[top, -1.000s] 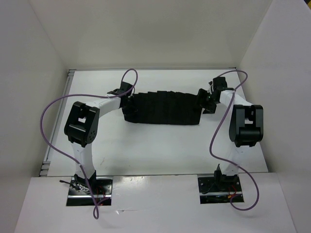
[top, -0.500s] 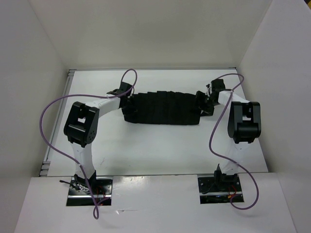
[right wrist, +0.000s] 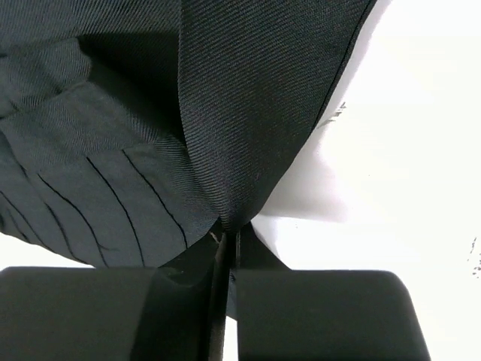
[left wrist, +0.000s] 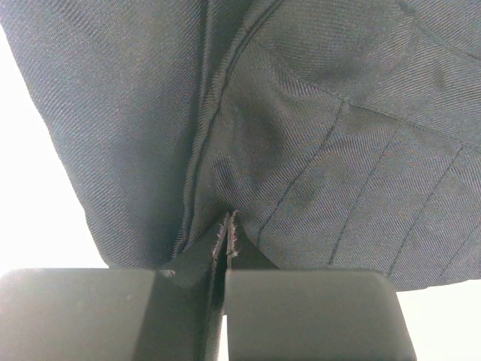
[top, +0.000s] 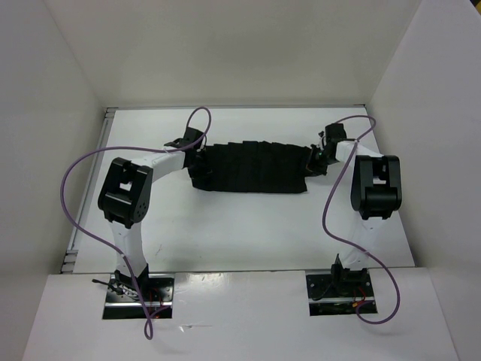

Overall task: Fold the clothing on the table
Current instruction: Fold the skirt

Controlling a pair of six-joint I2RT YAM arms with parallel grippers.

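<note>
**Gripping Both Ends of the Clothing**

Clamping the left gripper [left wrist: 224,274] tight on a fold at the left end of the clothing [top: 252,167], jaws pressed together with only a thin frayed seam edge showing between the pads. Pinching likewise with the right gripper [right wrist: 225,272] at the opposite end, a narrow wedge of black twill running down into the slit between its fingers. Bunching the cloth at each pinch, with stitched pleat lines fanning away from both grips. Spreading as a wide black band from one claw to the other, pleat ridges crossing its short side, long side running left to right. Sitting over the far half of the table [top: 240,226], near the back wall [top: 225,53] and well apart from the arm bases; not showing clearly whether resting flat or raised at the ends. Reaching forward and inward from the near edge with both arms, elbows bent. Looping purple cables [top: 74,173] beside each arm.
</note>
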